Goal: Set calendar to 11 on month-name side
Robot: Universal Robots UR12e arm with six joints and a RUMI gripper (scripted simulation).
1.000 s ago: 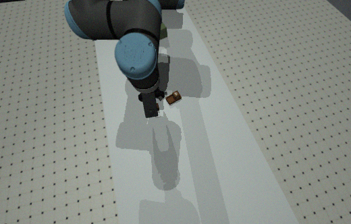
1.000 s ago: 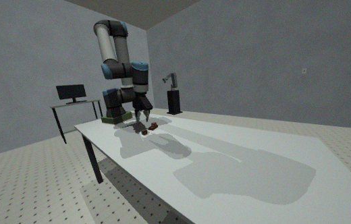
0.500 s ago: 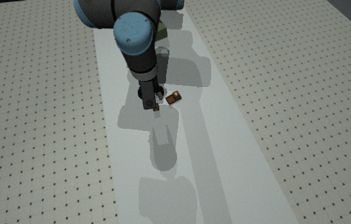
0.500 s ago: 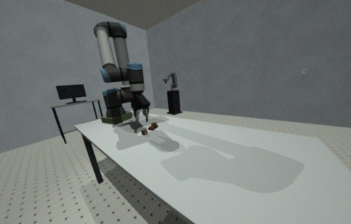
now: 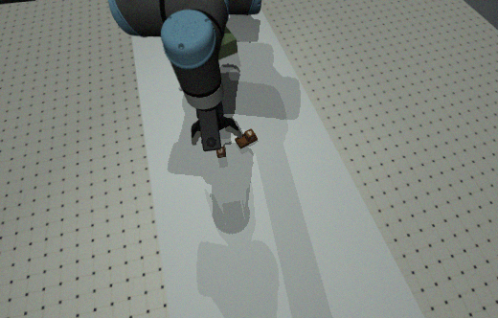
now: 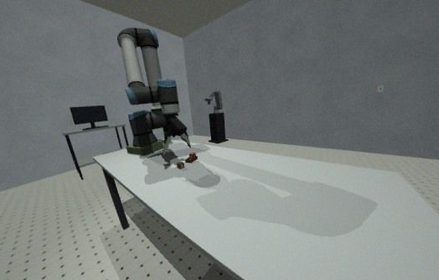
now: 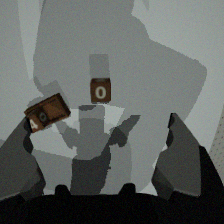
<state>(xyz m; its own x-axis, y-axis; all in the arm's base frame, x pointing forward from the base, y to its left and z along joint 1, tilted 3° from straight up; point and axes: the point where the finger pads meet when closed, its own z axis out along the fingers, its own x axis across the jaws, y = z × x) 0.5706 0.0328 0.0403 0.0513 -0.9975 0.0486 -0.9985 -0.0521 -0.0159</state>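
A small brown cube [image 7: 100,91] lies alone on the white table and shows a 0 toward the wrist camera; it also shows in the top view [image 5: 221,152] and the exterior view [image 6: 180,165]. The brown calendar tray [image 7: 46,112] lies to its left with another cube in it; it shows in the top view [image 5: 246,139] and the exterior view [image 6: 192,158]. My gripper [image 7: 99,116] is open and empty, hovering above the table a little short of the loose cube. It appears in the top view [image 5: 215,131] and the exterior view [image 6: 176,141].
The arm's green base [image 6: 144,148] stands at the table's far end. A desk with a monitor [image 6: 89,115] and a small arm on a black pedestal [image 6: 217,122] stand beyond the table.
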